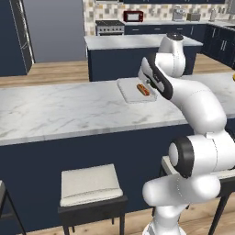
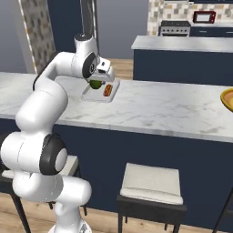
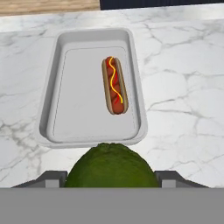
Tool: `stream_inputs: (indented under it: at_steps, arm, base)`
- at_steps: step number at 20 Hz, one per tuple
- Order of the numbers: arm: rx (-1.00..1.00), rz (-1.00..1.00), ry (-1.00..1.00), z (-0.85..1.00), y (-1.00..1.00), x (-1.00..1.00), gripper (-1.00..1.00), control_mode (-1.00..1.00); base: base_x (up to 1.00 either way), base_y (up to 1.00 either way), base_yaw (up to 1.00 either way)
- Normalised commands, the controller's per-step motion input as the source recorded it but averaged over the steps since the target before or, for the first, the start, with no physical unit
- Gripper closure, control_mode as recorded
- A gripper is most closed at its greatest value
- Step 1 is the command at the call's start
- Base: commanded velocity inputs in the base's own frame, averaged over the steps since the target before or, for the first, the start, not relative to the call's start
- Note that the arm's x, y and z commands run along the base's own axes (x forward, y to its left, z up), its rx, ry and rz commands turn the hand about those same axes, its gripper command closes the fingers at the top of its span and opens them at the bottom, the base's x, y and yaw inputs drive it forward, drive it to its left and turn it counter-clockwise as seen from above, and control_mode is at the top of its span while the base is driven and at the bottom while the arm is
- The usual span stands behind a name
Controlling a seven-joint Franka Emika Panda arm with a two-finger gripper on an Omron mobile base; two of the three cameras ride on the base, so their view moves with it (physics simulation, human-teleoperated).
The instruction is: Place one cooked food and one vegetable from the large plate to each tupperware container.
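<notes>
Green and rounded, a vegetable (image 3: 111, 165) is gripped between the fingers (image 3: 111, 177), held just above the near rim of the white tupperware container (image 3: 52, 109) on the marble desk (image 3: 183, 78). Directly ahead, its long axis runs away from the fingers; a hot dog (image 3: 114, 85) is laid lengthwise along one side, the other half left free.

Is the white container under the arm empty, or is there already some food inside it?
Not empty. The container holds one hot dog lying flat on its floor. The green vegetable is not inside yet; the gripper holds it above the near edge.
</notes>
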Motion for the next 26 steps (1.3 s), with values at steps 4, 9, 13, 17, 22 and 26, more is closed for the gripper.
stream_inputs:
  at_steps: [4,9,13,17,22,26]
  arm:
    - [0.0,0.0,0.0,0.0,0.0,0.0,1.0,1.0]
    - [0.0,0.0,0.0,0.0,0.0,0.0,1.0,1.0]
    - [0.0,0.0,0.01,0.0,0.18,0.26,1.0,-1.0]
    - [0.0,0.0,0.13,0.0,0.18,0.63,1.0,-1.0]
    - [0.0,0.0,0.25,-0.06,0.07,0.73,1.0,-1.0]
    - [0.0,0.0,0.27,-0.17,0.17,0.59,1.0,-1.0]
  base:
    - [0.21,0.08,0.0]
    - [0.06,0.11,0.0]
    - [0.0,0.0,0.0]
    - [0.0,0.0,0.0]
    - [0.0,0.0,0.0]
    - [0.0,0.0,0.0]
